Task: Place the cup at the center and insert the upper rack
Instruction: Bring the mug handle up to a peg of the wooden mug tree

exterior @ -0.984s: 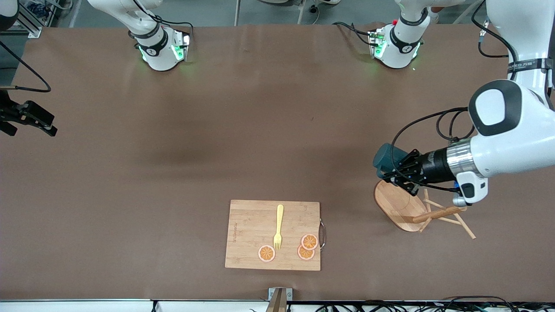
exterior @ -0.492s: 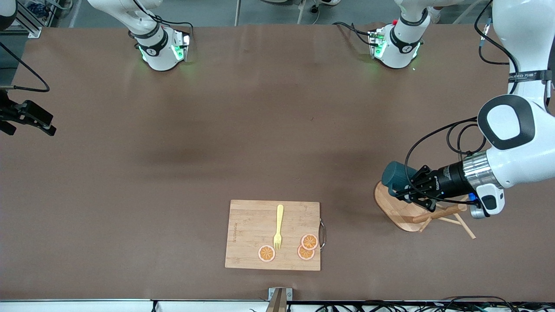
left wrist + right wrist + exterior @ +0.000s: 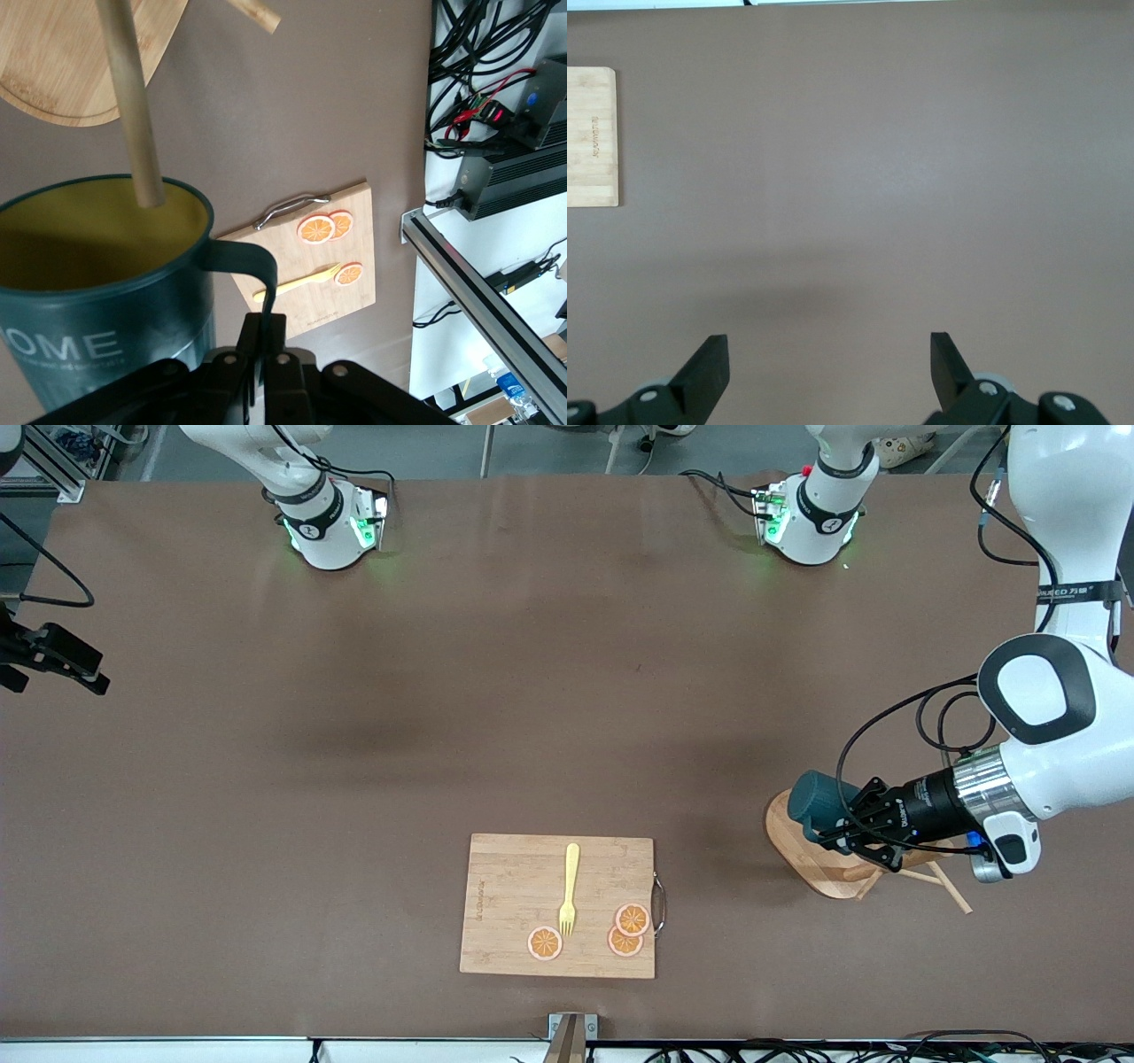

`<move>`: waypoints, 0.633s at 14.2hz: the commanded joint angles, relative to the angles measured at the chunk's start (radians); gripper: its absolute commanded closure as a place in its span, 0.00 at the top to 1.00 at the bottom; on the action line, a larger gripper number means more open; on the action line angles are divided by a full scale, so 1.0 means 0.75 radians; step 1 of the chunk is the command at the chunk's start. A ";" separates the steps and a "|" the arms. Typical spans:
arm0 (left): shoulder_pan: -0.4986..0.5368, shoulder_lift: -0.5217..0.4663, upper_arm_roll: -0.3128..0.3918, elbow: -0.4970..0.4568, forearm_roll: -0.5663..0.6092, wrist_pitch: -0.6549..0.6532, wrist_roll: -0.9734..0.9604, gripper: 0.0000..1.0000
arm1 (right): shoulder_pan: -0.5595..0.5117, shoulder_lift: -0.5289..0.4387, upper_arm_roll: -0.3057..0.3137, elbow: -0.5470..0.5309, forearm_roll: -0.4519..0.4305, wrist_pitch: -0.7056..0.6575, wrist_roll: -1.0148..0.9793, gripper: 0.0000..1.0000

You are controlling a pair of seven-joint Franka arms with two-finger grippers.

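The cup, dark teal with a mustard-yellow inside, hangs in my left gripper, which is shut on its dark handle. It is over the oval base of the upper rack, a light wooden mug tree that stands upright at the left arm's end of the table, pegs sticking out. In the left wrist view the cup fills the foreground and the rack's post crosses its rim. My right gripper is open and empty at the right arm's end of the table; it also shows in the right wrist view.
A rectangular bamboo cutting board with a metal handle lies near the front camera, at mid-table. It carries a yellow fork and three orange slices. One end of the board shows in the right wrist view.
My left gripper has carried the cup lower in the front view, from beside the rack's base to over it. My right gripper has shifted slightly.
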 commanded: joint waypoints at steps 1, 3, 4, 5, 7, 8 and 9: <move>0.021 0.002 -0.011 0.014 -0.031 0.034 0.031 0.00 | 0.008 -0.038 0.024 -0.029 -0.014 -0.011 0.009 1.00; 0.031 0.004 -0.011 0.014 -0.031 0.034 0.059 0.00 | 0.006 -0.055 0.022 -0.058 -0.014 -0.016 0.009 1.00; 0.033 0.010 -0.013 0.016 -0.033 0.034 0.067 0.00 | 0.006 -0.063 0.022 -0.078 -0.014 -0.014 0.011 1.00; 0.035 0.012 -0.013 0.018 -0.031 0.036 0.067 0.00 | 0.004 -0.077 0.022 -0.101 -0.014 -0.007 0.015 1.00; 0.044 0.013 -0.009 0.018 -0.031 0.036 0.096 0.00 | 0.004 -0.091 0.020 -0.117 -0.008 -0.011 0.017 1.00; 0.058 0.019 -0.011 0.020 -0.031 0.036 0.104 0.00 | 0.008 -0.091 0.022 -0.115 -0.006 -0.015 0.019 1.00; 0.060 0.023 -0.009 0.030 -0.031 0.036 0.114 0.01 | 0.010 -0.089 0.022 -0.113 -0.008 -0.026 0.021 1.00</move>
